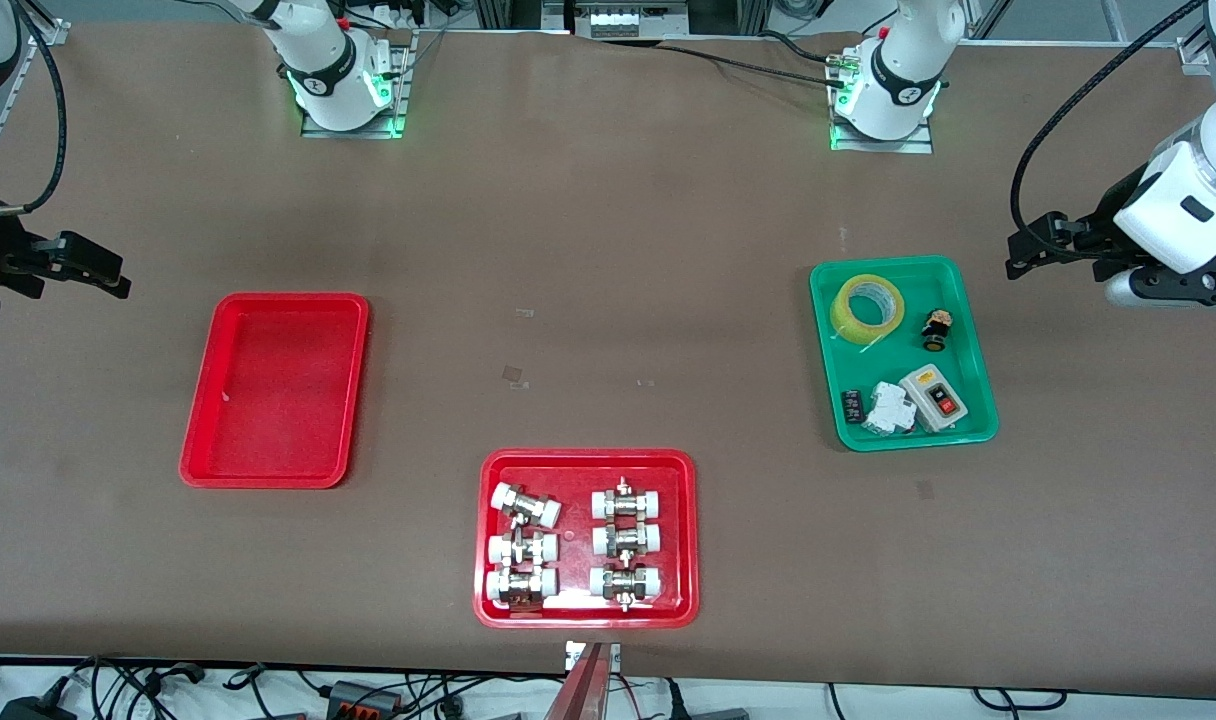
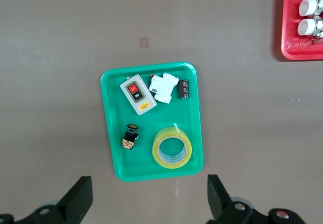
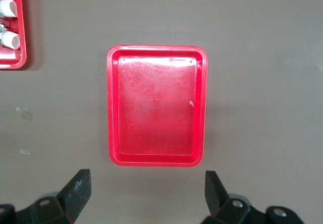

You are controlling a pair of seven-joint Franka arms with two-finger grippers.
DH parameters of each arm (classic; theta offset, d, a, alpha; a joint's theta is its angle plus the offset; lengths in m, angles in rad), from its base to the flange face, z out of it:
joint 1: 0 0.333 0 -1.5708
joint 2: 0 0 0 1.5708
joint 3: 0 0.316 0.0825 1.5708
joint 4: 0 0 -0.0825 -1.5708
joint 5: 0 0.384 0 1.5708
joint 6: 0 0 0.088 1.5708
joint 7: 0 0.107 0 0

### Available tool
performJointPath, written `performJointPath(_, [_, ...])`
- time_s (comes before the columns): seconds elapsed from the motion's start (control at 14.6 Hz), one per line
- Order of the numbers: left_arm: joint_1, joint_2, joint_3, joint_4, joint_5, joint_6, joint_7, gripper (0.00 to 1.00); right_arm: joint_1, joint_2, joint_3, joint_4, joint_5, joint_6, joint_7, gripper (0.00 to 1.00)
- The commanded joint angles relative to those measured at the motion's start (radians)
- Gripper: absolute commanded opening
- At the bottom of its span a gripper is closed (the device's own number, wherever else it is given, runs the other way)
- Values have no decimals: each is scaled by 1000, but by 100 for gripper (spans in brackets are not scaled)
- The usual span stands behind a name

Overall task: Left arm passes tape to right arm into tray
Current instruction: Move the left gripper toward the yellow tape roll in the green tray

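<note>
A: Where's the tape?
B: Flat in the green tray, at the end farther from the front camera, with a switch box and small parts I can't identify.
A: Grippers?
B: Left gripper spread wide, up beside the green tray. Right gripper spread too, beside the red tray. Neither holds anything.

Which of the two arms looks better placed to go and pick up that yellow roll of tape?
The left arm. Its open end effector hangs beside the green tray holding the tape; the right end effector waits by the tray.
</note>
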Motion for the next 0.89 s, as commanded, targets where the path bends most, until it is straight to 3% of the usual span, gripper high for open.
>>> performJointPath(0.0, [5, 7, -1, 11, -8, 3, 13, 100, 0, -23, 0, -36, 1, 11, 2, 100])
performJointPath(0.41, [10, 14, 12, 12, -3, 1, 22, 100, 1, -18, 0, -33, 1, 22, 2, 100])
performJointPath(0.82, [74, 111, 11, 0, -2, -2, 28, 100, -3, -12, 0, -28, 2, 34, 2, 100])
